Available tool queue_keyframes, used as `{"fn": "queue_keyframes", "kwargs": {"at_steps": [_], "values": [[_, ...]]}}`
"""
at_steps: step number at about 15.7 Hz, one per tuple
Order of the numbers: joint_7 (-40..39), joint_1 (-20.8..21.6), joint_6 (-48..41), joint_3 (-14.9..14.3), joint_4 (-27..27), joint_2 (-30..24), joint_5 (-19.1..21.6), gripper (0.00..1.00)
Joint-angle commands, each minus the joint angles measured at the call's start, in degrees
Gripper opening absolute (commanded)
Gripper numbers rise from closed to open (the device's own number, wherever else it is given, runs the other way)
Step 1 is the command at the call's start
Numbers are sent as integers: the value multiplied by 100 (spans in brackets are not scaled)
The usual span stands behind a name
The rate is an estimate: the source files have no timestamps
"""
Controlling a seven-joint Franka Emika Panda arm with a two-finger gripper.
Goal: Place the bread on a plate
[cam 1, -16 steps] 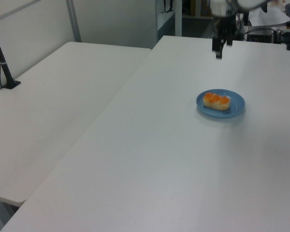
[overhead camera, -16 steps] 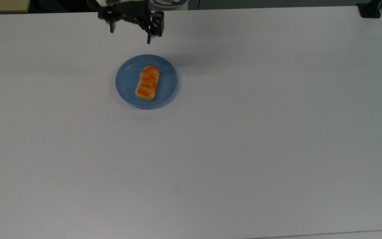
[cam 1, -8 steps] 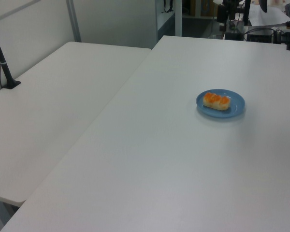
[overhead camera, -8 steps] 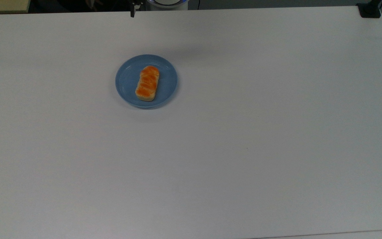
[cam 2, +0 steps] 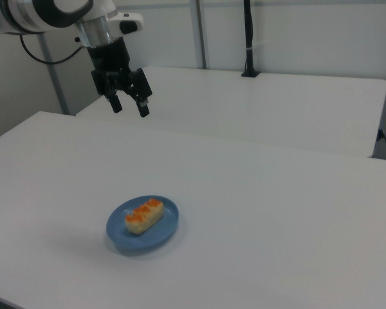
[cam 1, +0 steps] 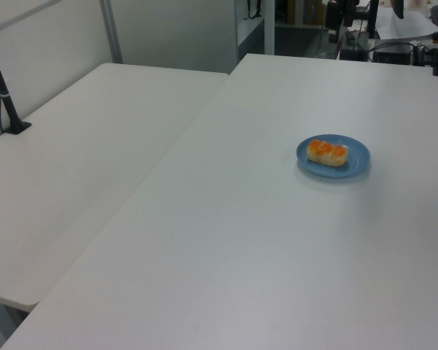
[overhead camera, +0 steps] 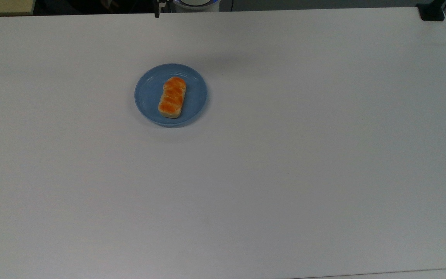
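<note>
White tabletop spreads wide, bare apart from the plate. On the plate lies the bread, well inside the rim, its long axis running near-vertical in the top view. High above and well apart, toward the right view's upper left, hangs the gripper, fingers spread and empty. The task looks done.

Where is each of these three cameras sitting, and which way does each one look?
Top view: high above, looking down on the table; a bit of the arm's base at the top edge.
Left view: raised at one end, looking along the table toward the plate.
Right view: raised off to one side, facing the open gripper up in the air.
All share the bread lying on the plate.
</note>
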Motion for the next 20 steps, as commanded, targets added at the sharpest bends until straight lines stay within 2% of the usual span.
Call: {"fn": "queue_keyframes", "kwargs": {"at_steps": [1, 9, 13, 15, 17, 20], "values": [[-76, 71, -97, -63, 131, -33, 106, 100], [-146, 62, -97, -71, 113, -41, 176, 100], [-919, 10, -79, -80, 43, -41, 229, 100], [-675, 18, -97, -89, 25, -50, 256, 100], [79, 36, -88, -107, 34, -50, 273, 100], [214, 27, -36, -124, 25, -50, 308, 100]]}}
